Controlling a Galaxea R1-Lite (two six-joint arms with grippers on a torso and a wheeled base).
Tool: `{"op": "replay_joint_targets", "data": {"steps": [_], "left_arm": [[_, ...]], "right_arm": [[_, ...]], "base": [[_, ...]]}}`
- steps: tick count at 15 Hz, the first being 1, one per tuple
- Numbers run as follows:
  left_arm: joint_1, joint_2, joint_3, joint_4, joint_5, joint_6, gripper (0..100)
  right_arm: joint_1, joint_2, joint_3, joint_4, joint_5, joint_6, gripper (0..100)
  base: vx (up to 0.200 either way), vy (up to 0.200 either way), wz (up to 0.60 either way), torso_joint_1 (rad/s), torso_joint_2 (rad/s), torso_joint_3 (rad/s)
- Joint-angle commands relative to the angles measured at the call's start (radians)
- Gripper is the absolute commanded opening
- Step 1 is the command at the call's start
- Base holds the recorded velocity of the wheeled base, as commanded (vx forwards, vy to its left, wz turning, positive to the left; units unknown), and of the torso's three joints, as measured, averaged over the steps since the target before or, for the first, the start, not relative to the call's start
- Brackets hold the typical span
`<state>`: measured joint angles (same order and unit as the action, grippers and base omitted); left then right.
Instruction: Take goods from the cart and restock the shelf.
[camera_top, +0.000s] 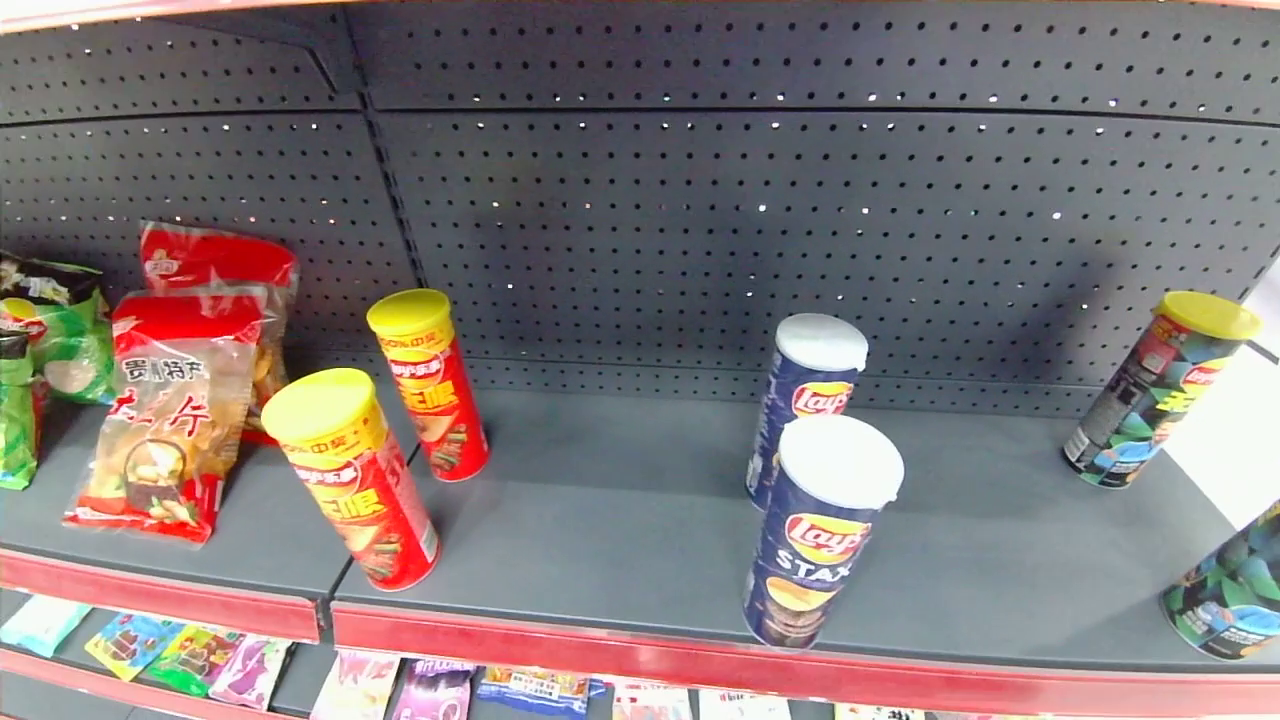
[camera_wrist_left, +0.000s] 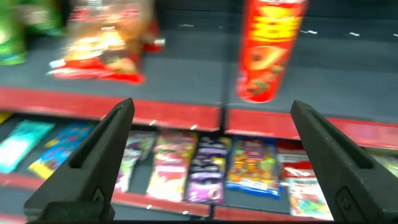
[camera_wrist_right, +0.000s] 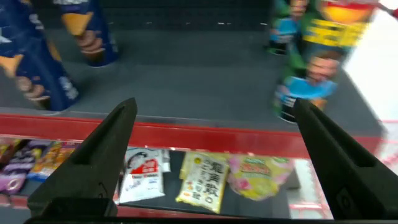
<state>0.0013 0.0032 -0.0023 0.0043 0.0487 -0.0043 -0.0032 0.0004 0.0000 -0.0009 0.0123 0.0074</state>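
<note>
Two sets of fingers, spread wide and gripping nothing, face the shelf (camera_wrist_left: 168, 115). Past the left gripper (camera_wrist_left: 211, 104), a red chip can (camera_wrist_left: 264, 50) stands near the shelf's front edge. Past the right gripper (camera_wrist_right: 214, 102) stand a green-and-black can (camera_wrist_right: 311, 74) and, well apart from it, blue cans (camera_wrist_right: 37, 68).

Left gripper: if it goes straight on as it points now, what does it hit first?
Probably the shelf's red front edge, just under the red can. The left gripper is open and empty. Depth is unclear; aimed slightly lower it would reach the packets below.
</note>
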Motion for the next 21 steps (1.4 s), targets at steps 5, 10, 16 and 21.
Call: {"op": "replay_joint_targets", "data": {"steps": [5, 10, 16, 21], "left_arm": [[0.0, 0.001, -0.001, 0.0, 0.0, 0.0, 100], [0.0, 0.001, 0.001, 0.0, 0.0, 0.0, 100], [0.0, 0.001, 0.001, 0.0, 0.0, 0.001, 100], [0.0, 0.0, 0.001, 0.0, 0.0, 0.001, 100]], "right_arm": [[0.0, 0.0, 0.0, -0.001, 0.0, 0.0, 100], [0.0, 0.0, 0.0, -0.001, 0.0, 0.0, 100], [0.0, 0.0, 0.0, -0.001, -0.002, -0.001, 100], [0.0, 0.0, 0.0, -0.001, -0.002, -0.003, 100]], "base": [[0.0, 0.0, 0.0, 0.0, 0.0, 0.0], [0.0, 0.0, 0.0, 0.0, 0.0, 0.0], [0.0, 0.0, -0.3, 0.001, 0.0, 0.001], [0.0, 0.0, 0.0, 0.0, 0.0, 0.0]]}}
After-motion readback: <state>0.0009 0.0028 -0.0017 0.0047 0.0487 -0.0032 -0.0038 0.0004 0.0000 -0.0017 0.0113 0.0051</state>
